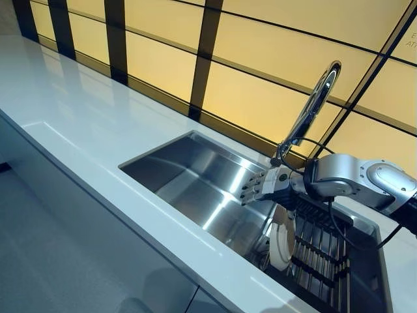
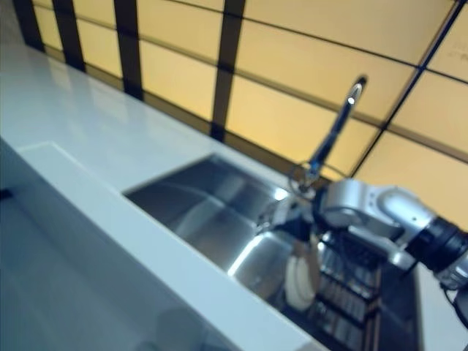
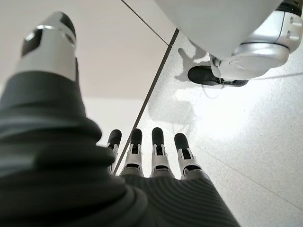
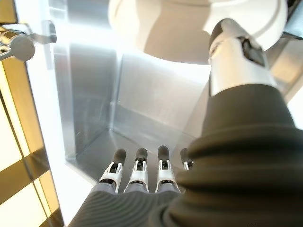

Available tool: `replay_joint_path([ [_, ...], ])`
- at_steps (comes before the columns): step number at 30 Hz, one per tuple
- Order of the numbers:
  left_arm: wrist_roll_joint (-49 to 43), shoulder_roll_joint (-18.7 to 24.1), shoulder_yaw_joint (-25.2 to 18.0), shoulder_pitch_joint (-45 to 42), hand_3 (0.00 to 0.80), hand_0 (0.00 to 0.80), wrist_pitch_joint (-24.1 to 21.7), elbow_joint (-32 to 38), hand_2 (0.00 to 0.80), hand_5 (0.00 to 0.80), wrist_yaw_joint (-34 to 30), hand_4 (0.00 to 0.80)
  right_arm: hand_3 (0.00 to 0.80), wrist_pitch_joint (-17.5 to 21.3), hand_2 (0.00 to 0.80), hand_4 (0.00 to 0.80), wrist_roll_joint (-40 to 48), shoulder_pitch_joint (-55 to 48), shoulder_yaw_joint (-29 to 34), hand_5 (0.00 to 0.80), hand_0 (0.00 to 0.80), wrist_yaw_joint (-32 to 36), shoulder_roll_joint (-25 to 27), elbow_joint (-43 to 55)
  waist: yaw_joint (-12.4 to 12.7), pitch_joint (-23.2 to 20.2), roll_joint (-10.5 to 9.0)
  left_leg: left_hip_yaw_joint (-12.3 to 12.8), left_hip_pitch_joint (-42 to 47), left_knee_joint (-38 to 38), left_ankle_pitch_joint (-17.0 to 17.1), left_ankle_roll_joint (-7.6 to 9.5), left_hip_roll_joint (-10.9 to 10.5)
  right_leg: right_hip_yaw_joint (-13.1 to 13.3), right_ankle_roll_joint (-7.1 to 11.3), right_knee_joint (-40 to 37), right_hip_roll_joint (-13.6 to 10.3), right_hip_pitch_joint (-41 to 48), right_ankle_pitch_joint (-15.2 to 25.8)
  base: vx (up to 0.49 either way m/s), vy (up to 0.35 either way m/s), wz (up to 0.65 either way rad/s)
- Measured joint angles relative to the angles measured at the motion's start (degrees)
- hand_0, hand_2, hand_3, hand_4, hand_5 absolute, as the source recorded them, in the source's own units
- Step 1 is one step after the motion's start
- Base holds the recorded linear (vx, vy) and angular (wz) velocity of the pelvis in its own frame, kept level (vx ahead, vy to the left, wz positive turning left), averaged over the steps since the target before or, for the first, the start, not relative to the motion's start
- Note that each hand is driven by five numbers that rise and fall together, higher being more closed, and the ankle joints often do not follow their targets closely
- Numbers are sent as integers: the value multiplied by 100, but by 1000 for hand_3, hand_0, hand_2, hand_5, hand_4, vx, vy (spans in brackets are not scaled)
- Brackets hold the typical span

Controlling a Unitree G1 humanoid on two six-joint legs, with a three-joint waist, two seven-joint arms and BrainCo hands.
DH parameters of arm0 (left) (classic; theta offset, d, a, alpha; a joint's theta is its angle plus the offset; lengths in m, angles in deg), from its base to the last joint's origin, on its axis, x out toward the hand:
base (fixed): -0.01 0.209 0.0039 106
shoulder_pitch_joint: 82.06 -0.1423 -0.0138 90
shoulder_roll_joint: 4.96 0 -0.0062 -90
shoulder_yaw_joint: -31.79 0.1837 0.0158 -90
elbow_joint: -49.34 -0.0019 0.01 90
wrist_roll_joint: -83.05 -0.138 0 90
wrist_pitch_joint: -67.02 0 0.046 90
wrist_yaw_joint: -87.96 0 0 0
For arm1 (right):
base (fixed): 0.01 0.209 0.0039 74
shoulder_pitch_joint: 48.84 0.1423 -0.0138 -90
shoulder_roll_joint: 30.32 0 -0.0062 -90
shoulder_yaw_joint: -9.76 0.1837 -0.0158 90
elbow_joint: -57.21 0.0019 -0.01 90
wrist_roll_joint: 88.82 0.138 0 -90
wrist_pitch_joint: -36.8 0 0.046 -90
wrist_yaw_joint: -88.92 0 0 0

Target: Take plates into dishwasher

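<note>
A white plate [image 1: 281, 238] stands on edge in a dark wire rack [image 1: 320, 264] at the right end of the steel sink [image 1: 189, 171]. My right hand [image 1: 264, 187] hovers just above the plate, its fingers straight and open, pointing across the basin. In the right wrist view the plate [image 4: 189, 23] shows past the thumb [image 4: 236, 61], which reaches to its rim; whether they touch is unclear. My left hand [image 3: 161, 151] shows only in the left wrist view, open, hanging down over the floor with nothing in it.
A tall chrome faucet [image 1: 314, 101] rises behind the sink, close over my right wrist. The white counter [image 1: 78, 111] runs to the left, backed by a wall of yellow panels [image 1: 260, 39] with dark strips. Grey cabinet fronts [image 1: 71, 248] sit below.
</note>
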Motion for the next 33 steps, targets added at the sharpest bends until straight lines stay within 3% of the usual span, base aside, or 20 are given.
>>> replay_joint_path([
  [33, -2, 51, -19, -10, 0, 0, -101, -7, 0, 0, -16, 0, 0, -2, 0, 0, -122, -757, 214, 0, 0, -375, 218, -237, -7, 128, 17, -1, -64, 12, 0, 0, 4, -12, -3, 1, 5, -39, -11, 0, 0, 0],
])
